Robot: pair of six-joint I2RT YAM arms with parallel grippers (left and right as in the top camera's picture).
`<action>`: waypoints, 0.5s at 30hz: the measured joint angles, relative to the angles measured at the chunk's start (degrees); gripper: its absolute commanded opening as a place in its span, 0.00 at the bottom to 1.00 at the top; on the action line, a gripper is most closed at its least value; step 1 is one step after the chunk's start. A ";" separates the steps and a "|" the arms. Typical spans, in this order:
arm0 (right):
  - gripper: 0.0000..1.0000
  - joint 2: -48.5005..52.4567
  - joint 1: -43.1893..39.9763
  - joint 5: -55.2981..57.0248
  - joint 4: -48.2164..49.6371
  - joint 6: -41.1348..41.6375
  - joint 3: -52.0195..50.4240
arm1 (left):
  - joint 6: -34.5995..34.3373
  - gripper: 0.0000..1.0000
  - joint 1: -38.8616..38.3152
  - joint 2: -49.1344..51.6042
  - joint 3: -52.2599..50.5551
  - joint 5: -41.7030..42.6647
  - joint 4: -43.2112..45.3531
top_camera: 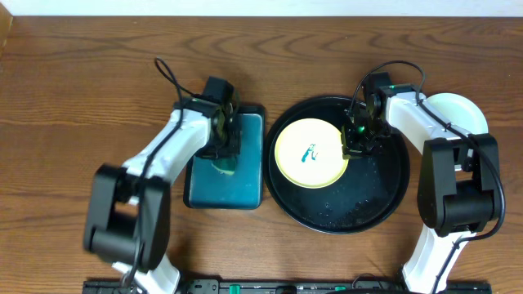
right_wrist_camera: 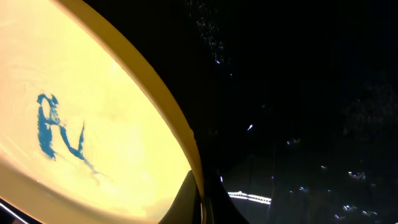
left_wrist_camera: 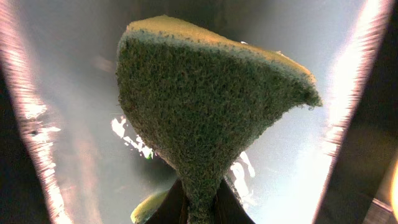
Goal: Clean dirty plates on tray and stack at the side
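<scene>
A yellow plate with a teal scribble stain lies left of centre on the round black tray. My right gripper is shut on the plate's right rim. The right wrist view shows the rim pinched between the two dark fingers of that gripper, with the stain on the plate face and the tray floor beside it. My left gripper hangs over the teal tray, shut on a sponge whose green scouring side faces the left wrist camera. A pale plate sits right of the black tray, partly hidden by the right arm.
The rectangular teal tray stands just left of the black tray, nearly touching it. Water drops speckle the black tray's floor. Wooden table surrounds both trays, and the two arm bases stand at the near edge.
</scene>
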 measured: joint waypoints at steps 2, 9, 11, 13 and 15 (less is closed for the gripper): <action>0.01 0.00 0.00 0.00 0.02 0.00 0.00 | 0.00 0.07 0.00 -3.26 0.00 0.00 -0.04; 0.01 0.00 0.00 0.00 0.00 0.00 0.00 | -0.02 0.08 0.00 -8.02 0.00 0.00 -1.03; 0.01 0.00 0.00 0.00 0.00 0.00 0.00 | -0.04 0.08 0.00 -7.65 -0.07 -0.04 -1.09; 0.01 0.00 0.00 0.00 0.00 0.00 0.00 | -0.04 0.07 0.00 -7.28 -0.24 -0.11 -1.03; 0.01 0.00 0.00 0.00 0.00 0.00 0.00 | -0.04 0.08 0.00 -6.38 -0.52 -0.11 -0.94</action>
